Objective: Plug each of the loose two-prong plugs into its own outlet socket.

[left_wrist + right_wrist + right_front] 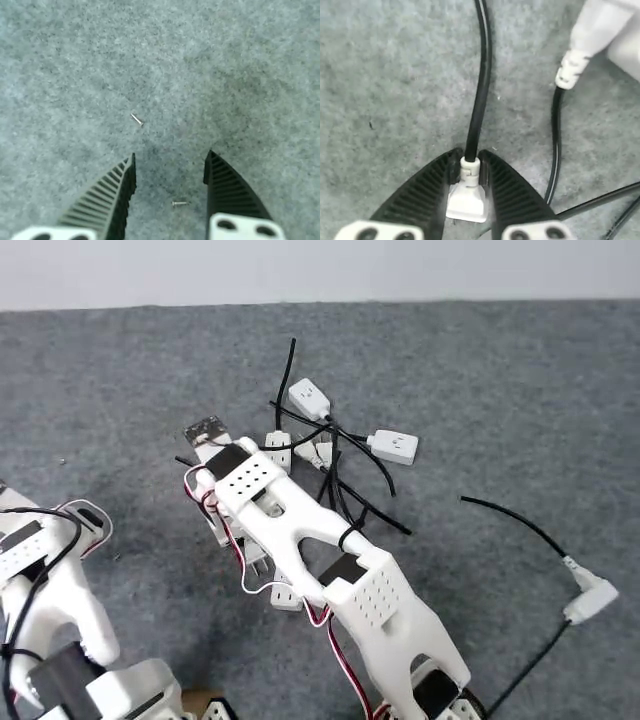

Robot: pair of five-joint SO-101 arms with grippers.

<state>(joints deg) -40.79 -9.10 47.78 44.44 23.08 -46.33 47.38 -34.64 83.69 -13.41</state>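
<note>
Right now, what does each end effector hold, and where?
The right end effector grips a white plug by its body, where the black cord enters. The left end effector holds nothing.

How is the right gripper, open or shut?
Shut on the white plug: the right gripper has both fingers pressed against its sides, black cord leading away.

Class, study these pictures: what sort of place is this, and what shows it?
Probably a robotics test bench, not a home: left arm and right arm on a grey mat, with a socket and a plug on short cords.
</note>
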